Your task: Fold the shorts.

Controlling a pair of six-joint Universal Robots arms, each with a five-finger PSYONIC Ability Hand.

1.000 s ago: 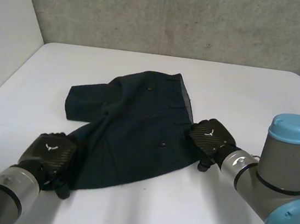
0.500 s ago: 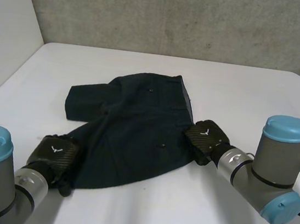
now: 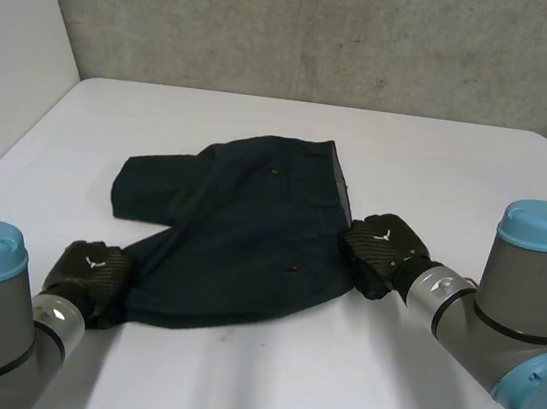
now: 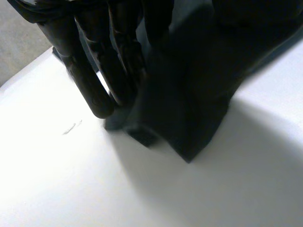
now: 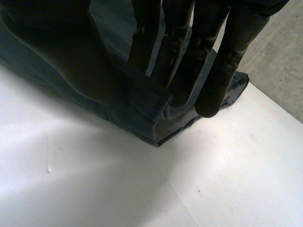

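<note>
White surface [image 3: 460,169], shorts [image 3: 250,232] run hand to hand: left robot hand [image 3: 91,276] pinching a leg hem, right robot hand [image 3: 380,254] pinching the waistband.

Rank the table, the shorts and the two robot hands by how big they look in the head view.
1. table
2. shorts
3. left hand and right hand: they look about alike, so unranked.

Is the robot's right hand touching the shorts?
Touching. In the right wrist view, the right robot hand pinches a corner of the shorts between its fingers and thumb.
</note>
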